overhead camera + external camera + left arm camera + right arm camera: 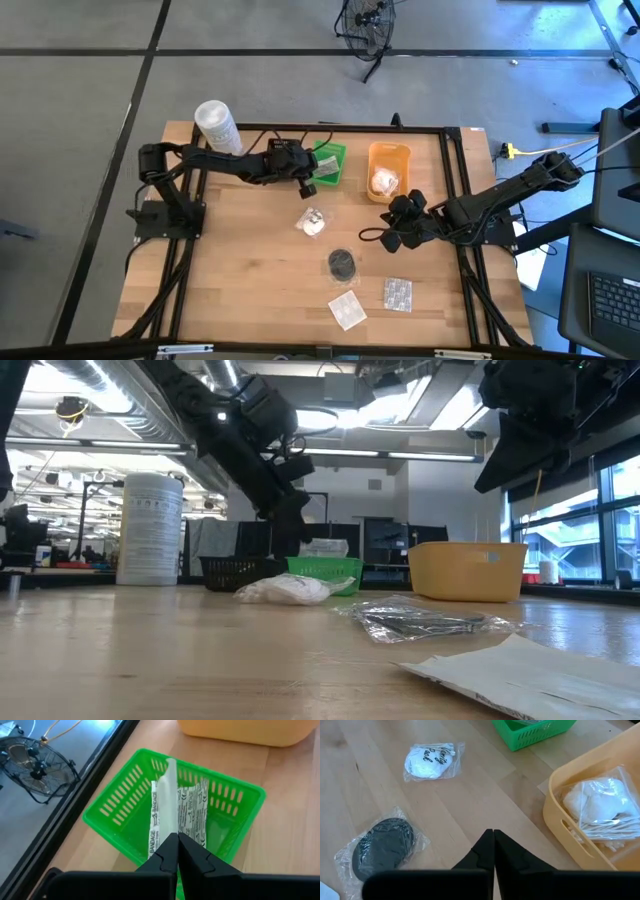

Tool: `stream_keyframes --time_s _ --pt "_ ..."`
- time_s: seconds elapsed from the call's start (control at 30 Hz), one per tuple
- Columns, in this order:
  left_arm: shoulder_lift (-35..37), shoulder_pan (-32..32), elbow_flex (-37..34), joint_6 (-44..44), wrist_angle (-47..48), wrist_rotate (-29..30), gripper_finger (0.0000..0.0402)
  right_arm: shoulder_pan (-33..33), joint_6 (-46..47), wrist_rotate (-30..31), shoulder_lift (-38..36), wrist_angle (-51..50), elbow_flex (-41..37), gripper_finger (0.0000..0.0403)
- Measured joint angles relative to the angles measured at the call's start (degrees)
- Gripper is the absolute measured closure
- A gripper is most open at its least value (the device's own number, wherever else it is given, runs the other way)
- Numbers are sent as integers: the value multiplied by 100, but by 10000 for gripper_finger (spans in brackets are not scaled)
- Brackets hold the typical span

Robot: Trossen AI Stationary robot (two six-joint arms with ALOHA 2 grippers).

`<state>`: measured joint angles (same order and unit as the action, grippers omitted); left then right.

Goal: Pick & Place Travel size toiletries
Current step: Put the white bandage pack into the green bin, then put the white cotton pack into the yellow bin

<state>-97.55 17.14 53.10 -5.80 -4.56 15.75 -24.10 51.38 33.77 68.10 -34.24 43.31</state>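
left hand (177,851) clenched on a flat white bandage sachet (171,805), held upright over the green tray (125,805) near the tabletop's (230,270) far edge; more bandage sachets (192,812) lying inside. right hand (493,851) clenched and empty, just beside the orange tray (560,820) holding a white wrapped bundle (597,802). mid-tabletop: another white bundle (312,220), a black round pad (342,263). toward the near edge: a white square sachet (347,309) and a printed sachet (397,293).
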Motion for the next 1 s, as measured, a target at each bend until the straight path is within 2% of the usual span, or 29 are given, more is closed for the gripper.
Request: stream_keyframes --time_s 0.47,0.57,0.8,1.0 --pt "-1 1 0 -503 2 -150 383 -2 3 -14 0 0 0 371" --pt "-1 1 0 -780 2 -368 368 -1 -32 -14 0 0 0 378" --pt "-1 1 0 -805 -173 -365 323 0 -83 -14 0 0 0 397" --pt "126 -27 21 -477 -118 -355 290 -2 -84 -16 0 0 0 392"
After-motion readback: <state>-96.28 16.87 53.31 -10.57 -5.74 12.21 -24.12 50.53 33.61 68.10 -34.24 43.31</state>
